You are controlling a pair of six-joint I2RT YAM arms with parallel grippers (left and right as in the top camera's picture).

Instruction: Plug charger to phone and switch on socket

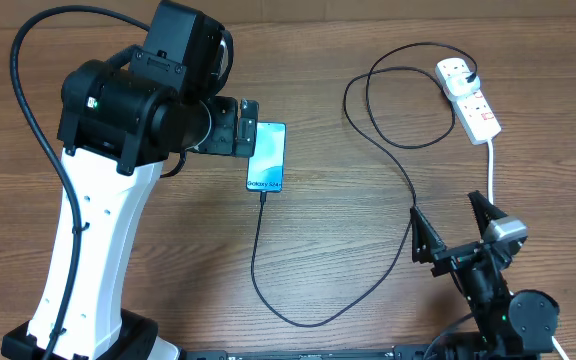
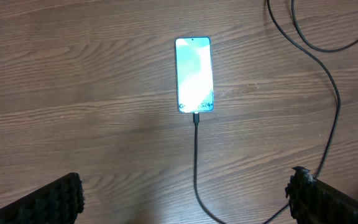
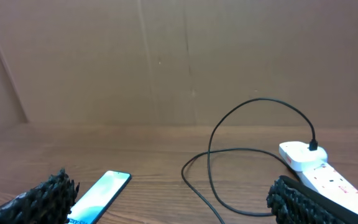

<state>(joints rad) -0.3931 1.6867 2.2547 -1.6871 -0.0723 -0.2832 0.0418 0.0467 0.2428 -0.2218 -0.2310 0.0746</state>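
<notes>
Both grippers stand wide open, holding nothing. Left gripper (image 1: 240, 125) hangs just beside the top end of the phone (image 1: 267, 157), which lies flat with its screen lit, left of table centre. Right gripper (image 1: 448, 215) sits at the near right edge, well apart from the socket (image 1: 476, 103) at the far right.

Step in hand, as I judge it: the charger (image 2: 196, 155) tip looks seated in the phone's lower end, and its white adapter (image 1: 455, 70) sits in the socket's far outlet. Plugging appears done; switching on is not yet done.

Next move calls for one arm, probably the right as the nearer, to reach the socket and press the switch beside the occupied outlet with one fingertip.

Views: left wrist shows the connector meeting the phone squarely, clearer than overhead. Right wrist shows the adapter from the side, cable arching up. Only overhead gives the whole cable run. Switch position is too small to read in any view.
</notes>
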